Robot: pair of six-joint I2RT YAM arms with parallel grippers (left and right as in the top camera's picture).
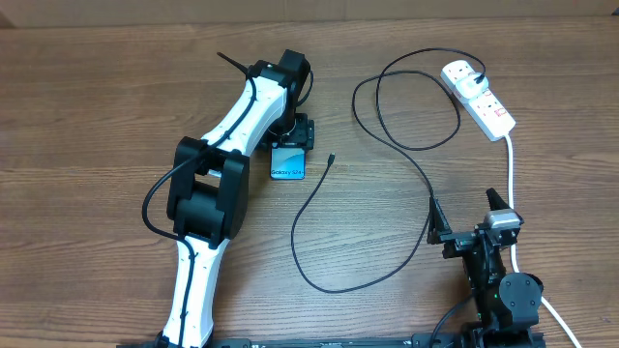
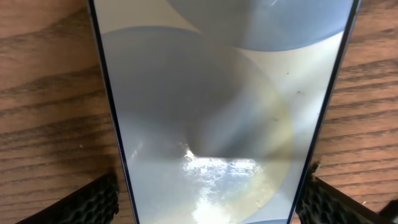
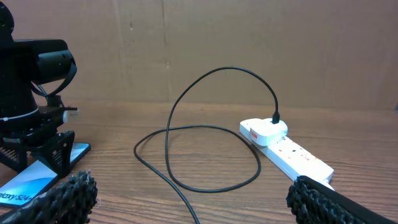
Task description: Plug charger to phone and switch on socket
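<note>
My left hand (image 1: pixel 291 143) is clamped on the long edges of the phone (image 1: pixel 287 167), which lies on the desk (image 1: pixel 116 87). My right hand (image 1: pixel 464 208) hangs apart and empty. The charger (image 3: pixel 230 69) has its small tip (image 1: pixel 332 158) just beside the phone and its white plug (image 1: pixel 460 73) in the power strip (image 1: pixel 488 108). I worry the thin tip skids when pinched, or the phone twists as it's pushed in. The screen reads "Galaxy S24+".
</note>
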